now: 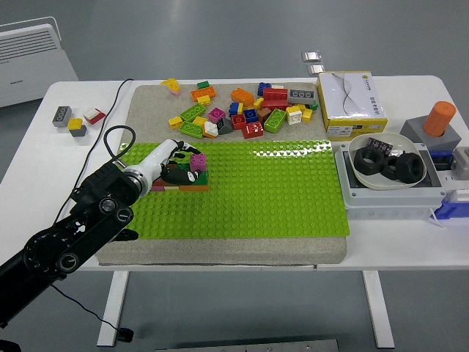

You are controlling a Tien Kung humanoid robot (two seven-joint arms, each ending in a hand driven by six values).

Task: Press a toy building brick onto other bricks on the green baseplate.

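Counting the things sitting on the white table

One flat green bumpy baseplate (278, 191) is lying on the table, and one big pile of loose plastic bricks in many colours (242, 110) is sitting behind it, too many to count for sure. Three small bricks (73, 119) are sitting apart by the left edge. One yellow and white cardboard box (352, 103) is standing at the right. One white bowl (359, 172) is holding three black rings (388, 163). One orange round peg (438, 118) is standing up. Two little silver squares (314, 62) are lying at the back.

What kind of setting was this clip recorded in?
Probably a robotics lab or test room: a white table on a bare grey floor, staged props such as a green baseplate and loose bricks, plus a white heater-like unit behind.
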